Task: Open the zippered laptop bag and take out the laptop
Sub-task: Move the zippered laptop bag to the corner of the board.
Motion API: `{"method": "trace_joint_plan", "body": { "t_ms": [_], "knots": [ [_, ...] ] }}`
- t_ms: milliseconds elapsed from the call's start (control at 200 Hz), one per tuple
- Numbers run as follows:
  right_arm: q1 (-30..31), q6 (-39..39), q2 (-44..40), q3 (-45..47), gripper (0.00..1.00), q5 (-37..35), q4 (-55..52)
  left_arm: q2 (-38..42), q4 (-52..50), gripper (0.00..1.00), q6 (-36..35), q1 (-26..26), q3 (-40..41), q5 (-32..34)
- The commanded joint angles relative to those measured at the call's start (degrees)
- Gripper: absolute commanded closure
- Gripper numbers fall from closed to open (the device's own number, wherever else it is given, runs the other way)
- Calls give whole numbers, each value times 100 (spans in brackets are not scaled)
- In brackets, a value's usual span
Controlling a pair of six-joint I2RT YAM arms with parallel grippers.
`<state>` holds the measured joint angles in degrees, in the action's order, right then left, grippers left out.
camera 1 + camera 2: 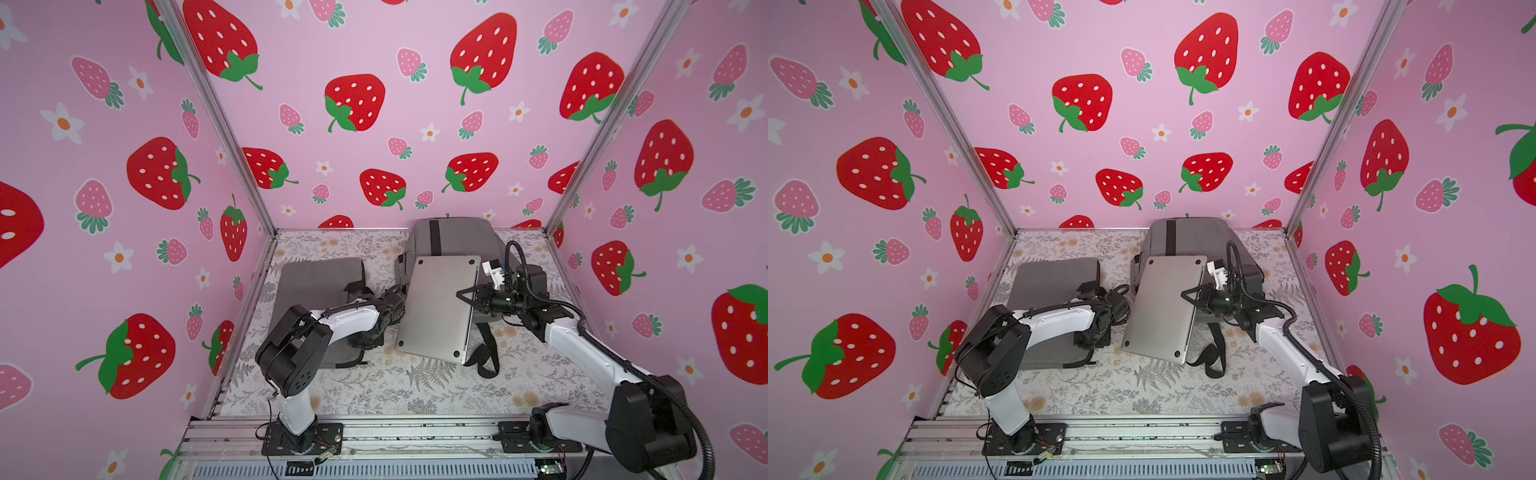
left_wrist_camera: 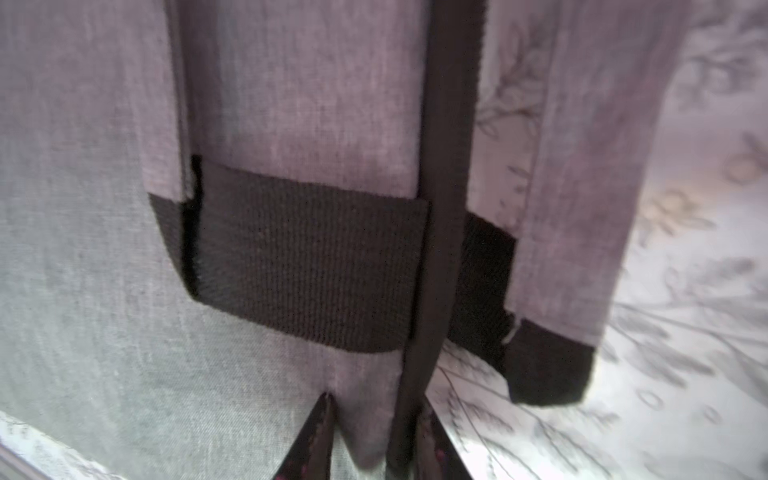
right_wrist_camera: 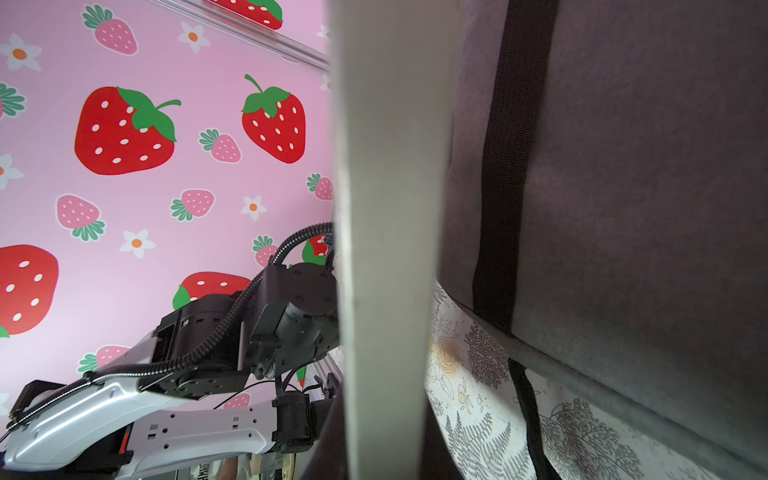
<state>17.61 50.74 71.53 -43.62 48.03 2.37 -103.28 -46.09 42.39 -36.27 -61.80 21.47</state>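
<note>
Both top views: silver laptop (image 1: 436, 307), underside up and tilted, overlaps a rear grey bag (image 1: 457, 237); the right gripper (image 1: 467, 297) is clamped on its edge. The flat laptop bag (image 1: 316, 278) lies under the left arm.
Left wrist: the left gripper (image 2: 377, 440) straddles the bag's black trim; whether it pinches is unclear.
Right wrist: laptop edge at centre.

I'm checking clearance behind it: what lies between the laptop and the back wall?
A grey bag stands there, just behind the laptop; both top views show it.
</note>
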Motion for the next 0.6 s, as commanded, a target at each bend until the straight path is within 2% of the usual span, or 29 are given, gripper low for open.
{"method": "trace_joint_plan", "body": {
  "t_ms": [0, 315, 595],
  "knots": [
    [-38, -36, -146, -261, 100, 390, 514, -358, 134, 70, -369, 428, -40, 110],
    [-37, -53, -168, -313, 100, 339, 458, -1201, -85, 76, -1743, 1129, -1218, 301],
    [-33, -150, -164, -463, 100, 325, 313, -1586, 108, 82, -2898, 1557, -2011, 109]
  ]
}}
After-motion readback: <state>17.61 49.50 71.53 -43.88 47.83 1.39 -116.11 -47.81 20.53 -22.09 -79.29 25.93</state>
